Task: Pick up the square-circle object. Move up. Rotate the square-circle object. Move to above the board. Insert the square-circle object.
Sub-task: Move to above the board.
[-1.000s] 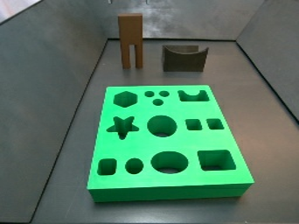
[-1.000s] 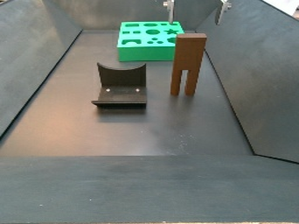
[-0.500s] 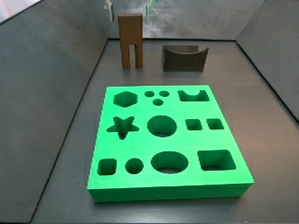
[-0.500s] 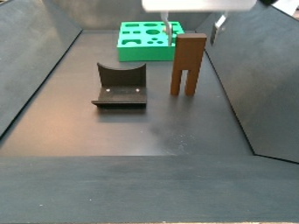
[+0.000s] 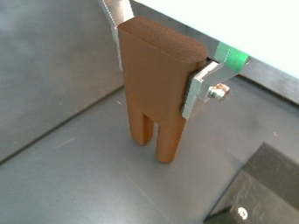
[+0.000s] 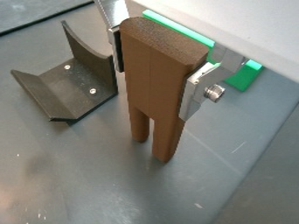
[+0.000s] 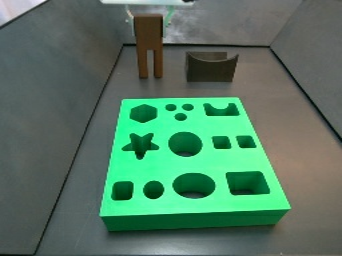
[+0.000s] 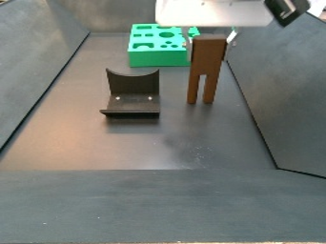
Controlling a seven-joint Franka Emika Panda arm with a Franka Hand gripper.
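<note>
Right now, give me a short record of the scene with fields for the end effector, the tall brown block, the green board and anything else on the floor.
end effector: lowered over the block's top, fingers flanking both sides; contact unclear
square-circle object: upright on the floor, prongs down, not lifted
board: flat, all cut-outs empty, apart from the block
fixture: beside the block, not touching it
task stage: grasp about to be made

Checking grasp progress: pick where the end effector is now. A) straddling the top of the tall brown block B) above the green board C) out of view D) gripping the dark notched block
A: the end effector fingers flank the upright square-circle object near its top.
</note>
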